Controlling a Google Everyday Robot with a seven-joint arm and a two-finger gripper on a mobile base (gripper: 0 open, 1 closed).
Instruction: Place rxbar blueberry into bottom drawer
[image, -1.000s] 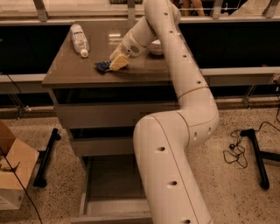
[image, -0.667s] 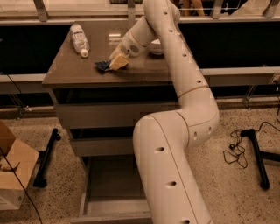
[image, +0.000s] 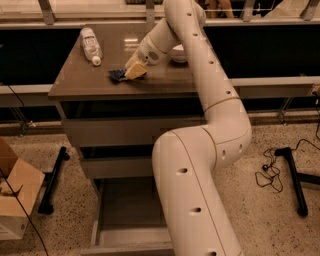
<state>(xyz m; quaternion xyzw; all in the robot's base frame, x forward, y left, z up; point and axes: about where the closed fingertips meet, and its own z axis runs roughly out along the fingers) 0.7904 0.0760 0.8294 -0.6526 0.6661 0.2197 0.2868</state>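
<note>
Nothing's moved vs a sec ago: our gripper (image: 134, 72) stays at the bar (image: 117, 75) on the cabinet top (image: 80, 82); can't tell its grip. Drawer (image: 127, 210) is open below, so lift prob. still pending.

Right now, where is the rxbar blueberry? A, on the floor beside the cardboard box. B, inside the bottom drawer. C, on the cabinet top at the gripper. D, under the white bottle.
C: the rxbar blueberry lies on the cabinet top, right at the gripper. The bottom drawer stands pulled out, with no bar in the part that shows.
</note>
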